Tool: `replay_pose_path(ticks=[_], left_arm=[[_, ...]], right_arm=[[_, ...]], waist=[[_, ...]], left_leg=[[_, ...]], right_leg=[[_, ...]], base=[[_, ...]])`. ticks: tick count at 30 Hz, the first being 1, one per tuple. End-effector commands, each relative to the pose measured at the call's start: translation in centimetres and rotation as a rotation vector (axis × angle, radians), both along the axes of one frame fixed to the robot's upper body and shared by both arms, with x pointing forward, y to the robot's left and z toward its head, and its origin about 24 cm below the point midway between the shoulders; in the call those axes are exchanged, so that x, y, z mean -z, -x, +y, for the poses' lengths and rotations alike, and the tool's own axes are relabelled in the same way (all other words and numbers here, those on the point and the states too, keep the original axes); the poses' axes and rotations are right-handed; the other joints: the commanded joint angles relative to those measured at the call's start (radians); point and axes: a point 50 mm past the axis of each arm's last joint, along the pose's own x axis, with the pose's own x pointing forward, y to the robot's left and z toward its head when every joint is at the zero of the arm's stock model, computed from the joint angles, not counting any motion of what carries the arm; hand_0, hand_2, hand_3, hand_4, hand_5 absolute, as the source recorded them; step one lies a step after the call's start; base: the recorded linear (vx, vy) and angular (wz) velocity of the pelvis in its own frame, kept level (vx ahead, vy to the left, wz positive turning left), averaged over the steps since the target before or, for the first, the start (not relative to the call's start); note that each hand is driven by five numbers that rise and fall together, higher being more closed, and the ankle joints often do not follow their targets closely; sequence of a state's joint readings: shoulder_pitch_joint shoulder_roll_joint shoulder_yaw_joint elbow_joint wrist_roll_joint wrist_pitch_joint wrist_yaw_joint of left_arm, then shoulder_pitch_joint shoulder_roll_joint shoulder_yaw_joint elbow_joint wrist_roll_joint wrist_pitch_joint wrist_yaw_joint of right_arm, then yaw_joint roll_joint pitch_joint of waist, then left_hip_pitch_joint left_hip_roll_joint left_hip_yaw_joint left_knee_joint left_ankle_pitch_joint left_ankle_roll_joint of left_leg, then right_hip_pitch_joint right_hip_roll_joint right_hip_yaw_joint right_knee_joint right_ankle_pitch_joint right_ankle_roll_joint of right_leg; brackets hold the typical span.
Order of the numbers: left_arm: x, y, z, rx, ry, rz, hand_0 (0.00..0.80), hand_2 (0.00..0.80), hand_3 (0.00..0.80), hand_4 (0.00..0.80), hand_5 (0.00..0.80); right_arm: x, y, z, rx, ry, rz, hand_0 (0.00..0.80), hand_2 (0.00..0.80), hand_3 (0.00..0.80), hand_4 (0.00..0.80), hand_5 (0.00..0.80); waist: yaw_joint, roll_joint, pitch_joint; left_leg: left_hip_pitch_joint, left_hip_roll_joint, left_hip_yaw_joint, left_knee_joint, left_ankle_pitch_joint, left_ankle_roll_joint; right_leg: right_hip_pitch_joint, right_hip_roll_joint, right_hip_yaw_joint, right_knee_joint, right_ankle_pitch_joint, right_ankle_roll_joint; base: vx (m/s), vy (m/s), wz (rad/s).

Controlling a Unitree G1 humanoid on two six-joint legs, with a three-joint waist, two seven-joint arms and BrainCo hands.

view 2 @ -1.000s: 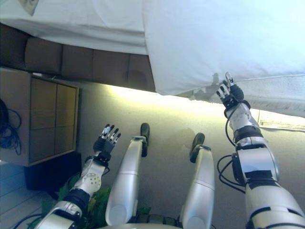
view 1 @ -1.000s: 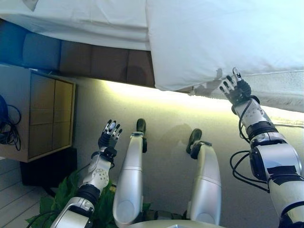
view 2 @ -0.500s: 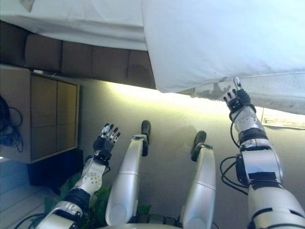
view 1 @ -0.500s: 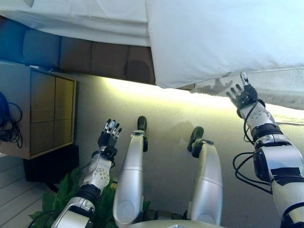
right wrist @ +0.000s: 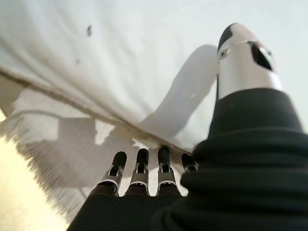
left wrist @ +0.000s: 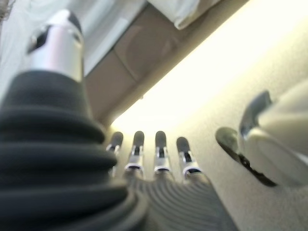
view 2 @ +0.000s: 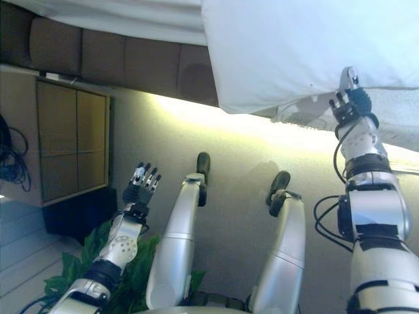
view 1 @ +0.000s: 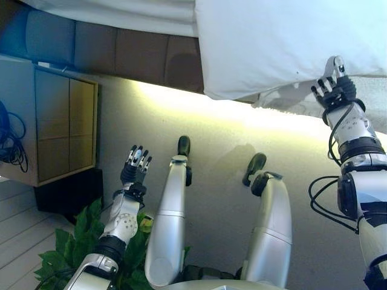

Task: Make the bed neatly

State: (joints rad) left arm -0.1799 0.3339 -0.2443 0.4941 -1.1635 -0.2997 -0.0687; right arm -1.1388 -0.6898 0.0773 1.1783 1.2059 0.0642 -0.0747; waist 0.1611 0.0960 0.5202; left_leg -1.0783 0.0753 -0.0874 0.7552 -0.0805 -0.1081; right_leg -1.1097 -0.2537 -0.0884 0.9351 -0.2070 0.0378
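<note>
A white duvet [view 1: 272, 42] hangs over the near side of the bed, above a brown padded bed base [view 1: 121, 54]. A white sheet [view 1: 121, 12] covers the bed to its left. A pale fringed cloth [view 1: 284, 99] hangs below the duvet's lower edge. My right hand [view 1: 334, 90] is raised to that edge, open, fingers straight, tips at the seam between duvet [right wrist: 120, 57] and fringed cloth [right wrist: 57, 130]. My left hand [view 1: 135, 166] hangs low at the left, open and empty, its fingers [left wrist: 149, 154] straight above the floor.
A wooden cabinet [view 1: 51, 127] stands at the left beside the bed, with dark cables [view 1: 9, 139] hanging on its far left. A green plant [view 1: 72, 241] sits at the lower left near my left arm. Beige carpet [view 1: 217, 139] lies below the bed.
My right hand has moved to the right along the duvet's lower edge and a little lower. The camera has shifted. The left hand has hardly moved.
</note>
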Motion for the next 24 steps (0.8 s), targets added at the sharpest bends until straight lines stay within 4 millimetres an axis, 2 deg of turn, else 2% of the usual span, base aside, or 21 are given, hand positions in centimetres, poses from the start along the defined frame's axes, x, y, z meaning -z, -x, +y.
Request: replay_pose_path(ticks=[1, 7, 12, 13, 14, 24], left_arm=[[-0.3, 1.2, 1.8, -0.059, 0.021, -0.048, 0.000, 0.000, 0.000, 0.000, 0.000], [-0.1, 2.2, 2.4, -0.053, 0.019, -0.045, 0.000, 0.000, 0.000, 0.000, 0.000], [-0.2, 2.6, 2.6, -0.030, 0.021, -0.042, 0.000, 0.000, 0.000, 0.000, 0.000], [-0.2, 2.7, 2.6, -0.026, 0.022, -0.039, 0.000, 0.000, 0.000, 0.000, 0.000], [-0.2, 2.7, 2.5, -0.023, 0.022, -0.036, 0.000, 0.000, 0.000, 0.000, 0.000], [0.0, 2.5, 1.3, 0.031, 0.022, -0.025, 0.000, 0.000, 0.000, 0.000, 0.000]], right_arm=[[-5.4, 0.9, -1.3, 0.037, 0.146, -0.149, 0.000, 0.000, 0.000, 0.000, 0.000], [-8.8, 1.1, -0.8, 0.021, 0.193, -0.245, 0.000, 0.000, 0.000, 0.000, 0.000], [-10.7, 1.4, -0.2, -0.010, 0.236, -0.339, 0.000, 0.000, 0.000, 0.000, 0.000], [-10.8, 1.5, -0.2, -0.011, 0.245, -0.345, 0.160, 0.160, 0.160, 0.160, 0.160], [-10.8, 1.5, -0.1, -0.010, 0.246, -0.345, 0.797, 0.797, 0.797, 0.797, 0.797], [-8.3, 1.1, -0.2, -0.066, 0.159, -0.304, 0.800, 0.800, 0.800, 0.800, 0.800]], waist=[[0.010, 0.043, 0.000], [0.019, 0.041, 0.000], [0.023, 0.042, 0.000], [0.022, 0.042, 0.000], [0.021, 0.041, 0.000], [0.011, 0.039, 0.000]], left_leg=[[-0.003, -0.007, -0.010, -0.024, 0.014, 0.046], [-0.003, -0.001, -0.016, -0.014, 0.021, 0.041], [0.015, 0.003, -0.014, -0.016, 0.024, 0.039], [0.022, 0.005, -0.012, -0.017, 0.023, 0.039], [0.029, 0.007, -0.011, -0.018, 0.023, 0.039], [0.093, 0.017, 0.006, -0.032, 0.018, 0.048]], right_leg=[[-0.002, 0.017, 0.023, -0.062, 0.096, 0.008], [0.000, 0.018, 0.018, -0.051, 0.093, 0.003], [0.016, 0.014, 0.017, -0.049, 0.092, 0.001], [0.021, 0.012, 0.016, -0.050, 0.092, 0.001], [0.027, 0.011, 0.014, -0.051, 0.093, 0.001], [0.093, -0.002, 0.006, -0.093, 0.114, 0.005]], base=[[0.000, 0.000, 0.00], [0.000, 0.000, 0.00], [0.000, 0.000, 0.00], [-0.011, 0.038, 0.01], [-0.012, 0.049, 0.00], [-0.020, 0.054, -0.01]])
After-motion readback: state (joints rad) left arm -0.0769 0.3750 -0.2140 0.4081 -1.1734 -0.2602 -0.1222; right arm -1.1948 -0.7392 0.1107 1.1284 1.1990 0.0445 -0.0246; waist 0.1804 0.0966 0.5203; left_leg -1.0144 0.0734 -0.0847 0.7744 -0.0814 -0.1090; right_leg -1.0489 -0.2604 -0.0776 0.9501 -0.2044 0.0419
